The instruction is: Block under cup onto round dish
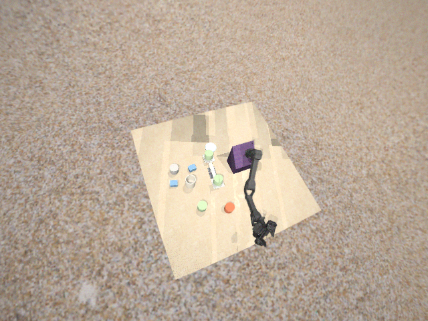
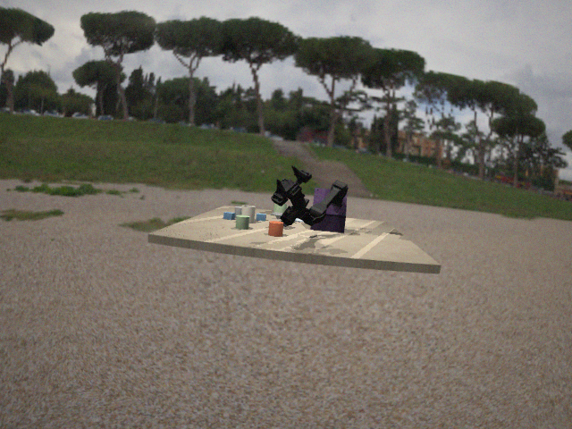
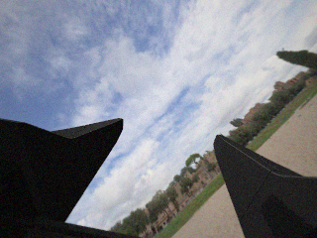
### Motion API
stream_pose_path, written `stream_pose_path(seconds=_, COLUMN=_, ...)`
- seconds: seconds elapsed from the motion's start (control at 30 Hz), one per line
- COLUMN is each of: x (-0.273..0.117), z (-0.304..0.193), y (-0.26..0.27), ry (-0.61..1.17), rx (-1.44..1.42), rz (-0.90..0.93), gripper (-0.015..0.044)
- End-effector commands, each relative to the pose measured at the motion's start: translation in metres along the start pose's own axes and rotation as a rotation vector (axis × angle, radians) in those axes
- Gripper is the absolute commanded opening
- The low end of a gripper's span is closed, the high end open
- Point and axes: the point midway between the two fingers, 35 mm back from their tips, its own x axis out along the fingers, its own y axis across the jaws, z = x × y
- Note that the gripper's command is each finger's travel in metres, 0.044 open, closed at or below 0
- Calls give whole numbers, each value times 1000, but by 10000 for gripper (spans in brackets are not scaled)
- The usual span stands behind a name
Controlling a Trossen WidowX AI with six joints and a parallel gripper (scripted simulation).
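Note:
Two pale green cups [image 1: 208,154] [image 1: 218,180] stand upright on the end plates of the small white balance [image 1: 212,170]. In the exterior view, one green cup [image 2: 279,209] shows partly behind the arm. I cannot tell which end of the balance is lower. The round white dish [image 1: 210,146] lies just beyond the far cup. The hidden block is not visible. My gripper [image 1: 269,241] [image 2: 285,174] [image 3: 168,131] is open and empty, raised above the near edge of the table, far from both cups and pointing outward.
A purple box [image 1: 241,157] [image 2: 330,223] stands beside the arm, right of the balance. A green cylinder [image 1: 202,205] [image 2: 242,222] and an orange cylinder [image 1: 229,207] [image 2: 275,228] stand nearer. Left of the balance are a beige cup [image 1: 190,181], a grey cylinder [image 1: 174,168] and two blue blocks [image 1: 192,168] [image 1: 174,183].

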Motion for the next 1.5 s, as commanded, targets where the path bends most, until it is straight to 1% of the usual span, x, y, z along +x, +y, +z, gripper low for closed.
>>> stream_pose_path(seconds=0.0, x=0, z=0, y=1, ry=-1, rx=2, rz=1, gripper=426)
stream_pose_path(seconds=0.03, x=1, z=0, y=3, ry=-3, rx=8, rz=5, gripper=440)
stream_pose_path(seconds=0.13, x=6, z=-2, y=17, ry=-18, rx=50, rz=33, gripper=440)
stream_pose_path(seconds=0.3, x=19, z=-5, y=57, ry=-58, rx=170, rz=110, gripper=440)
stream_pose_path(seconds=0.57, x=36, z=-5, y=138, ry=-103, rx=377, rz=266, gripper=440)
stream_pose_path(seconds=0.8, x=43, z=6, y=208, ry=-150, rx=553, rz=407, gripper=440)
stream_pose_path(seconds=1.13, x=39, z=38, y=302, ry=-225, rx=804, rz=616, gripper=440)
stream_pose_path(seconds=1.47, x=18, z=88, y=381, ry=-304, rx=1056, rz=833, gripper=440)
